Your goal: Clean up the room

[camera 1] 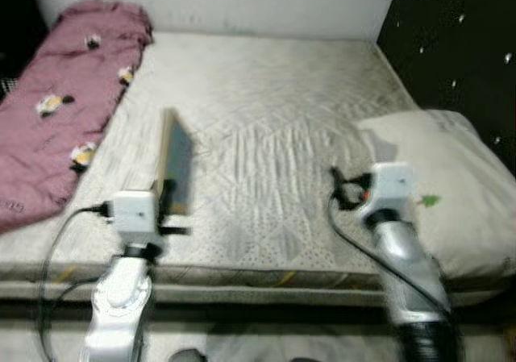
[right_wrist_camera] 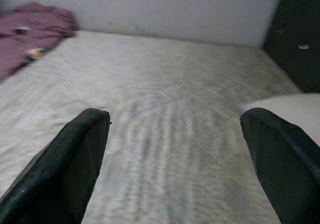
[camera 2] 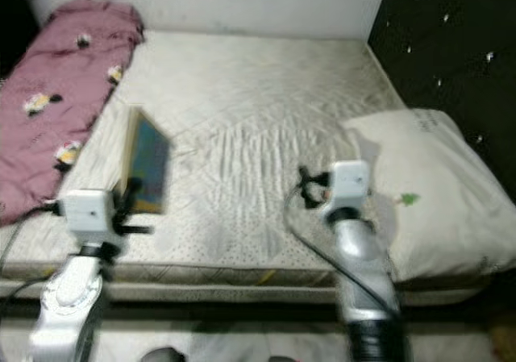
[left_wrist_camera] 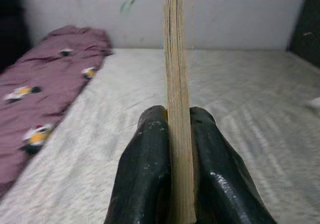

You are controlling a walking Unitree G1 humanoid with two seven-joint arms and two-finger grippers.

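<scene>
the left gripper [left_wrist_camera: 179,134] is clamped on the book's [camera 1: 175,162] lower edge, holding it upright above the mattress [camera 1: 274,120]; the right gripper [right_wrist_camera: 175,134] is spread apart, holding nothing.

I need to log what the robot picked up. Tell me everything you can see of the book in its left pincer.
The book is thin, with a dark blue-green cover and a tan edge of pages. It stands upright on edge, lifted above the mattress, clamped at its lower end between the two black fingers of the left pincer. From the wrist it shows edge-on as a narrow pale stack of pages. Nothing else touches it. Any title is too blurred to read.
</scene>
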